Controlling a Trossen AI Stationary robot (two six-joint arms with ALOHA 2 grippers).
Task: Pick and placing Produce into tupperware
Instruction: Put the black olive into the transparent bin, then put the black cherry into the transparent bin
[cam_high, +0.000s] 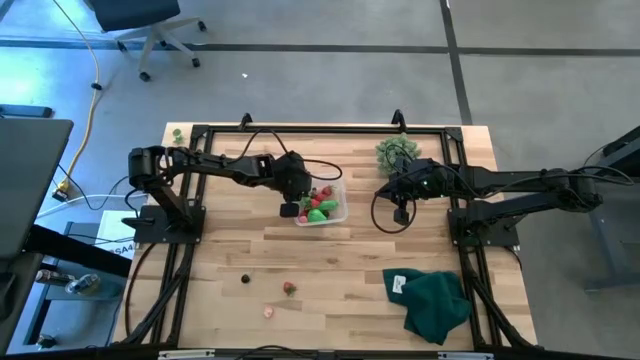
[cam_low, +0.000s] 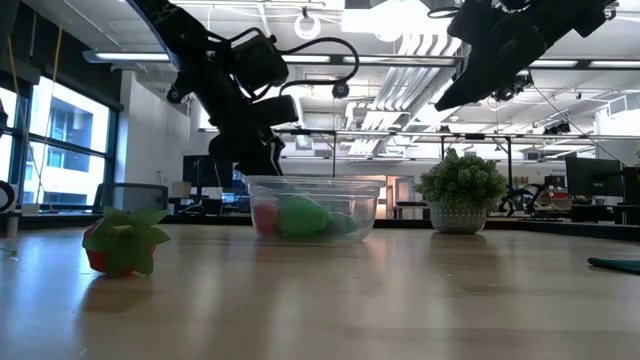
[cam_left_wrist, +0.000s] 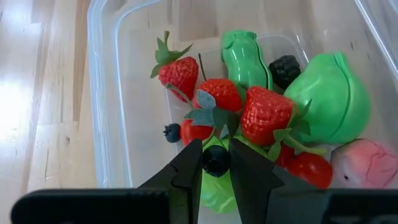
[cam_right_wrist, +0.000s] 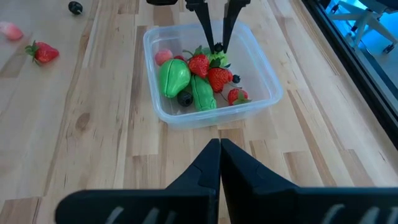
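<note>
A pale wooden bench (cam_high: 330, 260) carries the whole scene, with an office floor around it and a chair beyond the far edge. Nearest the front edge lie the pieces not yet gathered: a pink bit (cam_high: 268, 311), a loose strawberry (cam_high: 289, 288) and a dark berry (cam_high: 244, 279), all well apart from both arms; a dark green cloth (cam_high: 432, 300) sits off to the right.

Farther in, at mid-bench, the tupperware (cam_high: 336, 186) holds strawberries, three green pieces and a few berries. The left hand (cam_left_wrist: 216, 163) hangs directly above it, fingers pointing down into the pile and pinching a small dark berry (cam_left_wrist: 216, 160) between their tips. So the thing carried already lies straight over its goal; the coming move looks like no more than spreading the fingers and letting it drop.

The right hand (cam_right_wrist: 219, 163) hovers to the right of the container, pressed together and empty, near a spiky potted ball (cam_high: 395, 152) at the far edge. For the front strays, the left arm seems the nearer one.
</note>
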